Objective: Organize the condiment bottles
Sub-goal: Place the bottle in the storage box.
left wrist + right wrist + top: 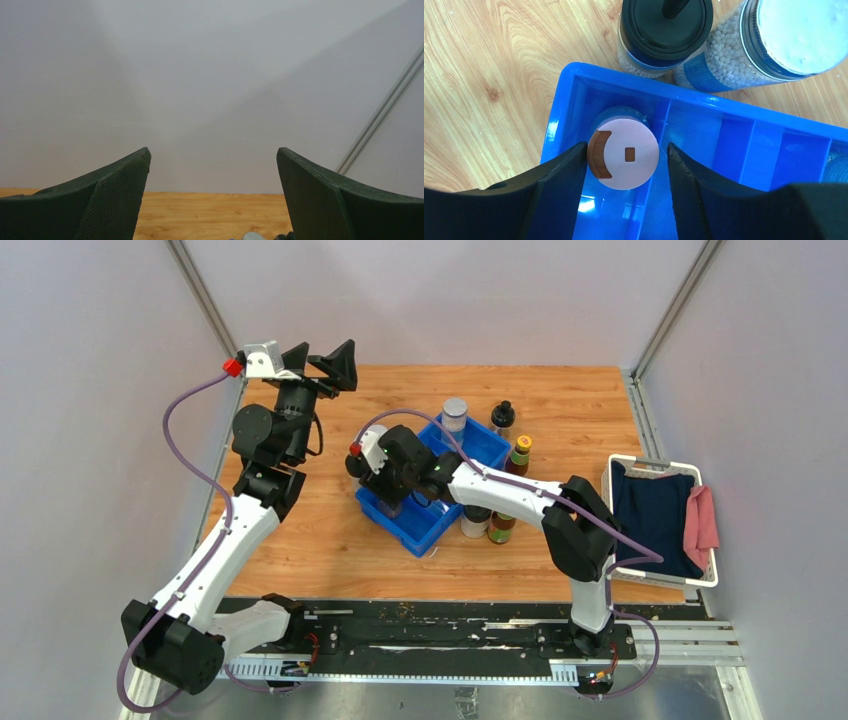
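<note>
Right wrist view: the right jaws straddle a pink-lidded jar (624, 154) that stands upright in a corner compartment of the blue tray (574, 75). One finger (554, 190) meets the lid's edge and a sliver of blue shows at the other, so the jaws are parted, not clamped. The lid has a small brown slot and a brown crescent. Just outside that corner stand a black-lidded jar (664, 25) and a pale-lidded jar (794, 30). Both hold white beads and carry blue labels; no writing is legible.

Top view only: the pink-lidded jar is hidden under the right wrist. A grey-lidded jar (455, 410) stands inside the tray's far corner; a black-topped bottle (503, 417) and a yellow-red-capped bottle (520, 448) stand outside the tray. More bottles (500, 528) stand at its near right, partly under the arm. A white basket (612, 480) at right holds a dark cloth (650, 510) and a pink cloth (702, 518).

Left wrist view: the left jaws are wide apart with nothing between them, fingers (115, 200) facing a pale wall. The top view shows them raised at the far left.

Surface: wood-grain board (560, 400), with pale grey walls around it.
</note>
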You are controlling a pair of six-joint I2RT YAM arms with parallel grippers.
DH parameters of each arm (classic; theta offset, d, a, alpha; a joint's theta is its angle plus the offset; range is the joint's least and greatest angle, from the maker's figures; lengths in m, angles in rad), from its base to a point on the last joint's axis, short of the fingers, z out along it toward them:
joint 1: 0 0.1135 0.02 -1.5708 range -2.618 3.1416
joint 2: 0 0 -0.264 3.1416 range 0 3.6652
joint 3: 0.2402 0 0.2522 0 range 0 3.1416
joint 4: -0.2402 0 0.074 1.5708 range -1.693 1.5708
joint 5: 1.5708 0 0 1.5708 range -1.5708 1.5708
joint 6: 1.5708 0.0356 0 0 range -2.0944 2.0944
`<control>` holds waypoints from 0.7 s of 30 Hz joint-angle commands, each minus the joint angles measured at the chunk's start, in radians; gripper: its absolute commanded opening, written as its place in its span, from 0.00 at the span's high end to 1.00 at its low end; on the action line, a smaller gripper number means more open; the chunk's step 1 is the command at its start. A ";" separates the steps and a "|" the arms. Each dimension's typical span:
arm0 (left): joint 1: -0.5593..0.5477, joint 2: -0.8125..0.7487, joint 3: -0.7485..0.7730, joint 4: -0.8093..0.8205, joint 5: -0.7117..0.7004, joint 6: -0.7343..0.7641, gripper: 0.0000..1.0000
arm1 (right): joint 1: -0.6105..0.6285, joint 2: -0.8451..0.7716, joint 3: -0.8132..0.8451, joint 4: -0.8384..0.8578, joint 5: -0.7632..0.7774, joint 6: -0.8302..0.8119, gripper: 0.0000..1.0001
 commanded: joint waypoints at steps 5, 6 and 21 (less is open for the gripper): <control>-0.010 0.007 0.028 0.014 -0.016 0.014 0.00 | -0.016 -0.019 -0.008 -0.036 0.009 -0.002 0.36; -0.010 0.006 0.028 0.014 -0.016 0.014 0.00 | -0.014 -0.019 -0.006 -0.037 0.007 -0.002 0.36; -0.010 -0.015 0.051 0.010 -0.012 0.015 0.00 | -0.012 -0.099 0.038 -0.061 -0.028 0.009 0.35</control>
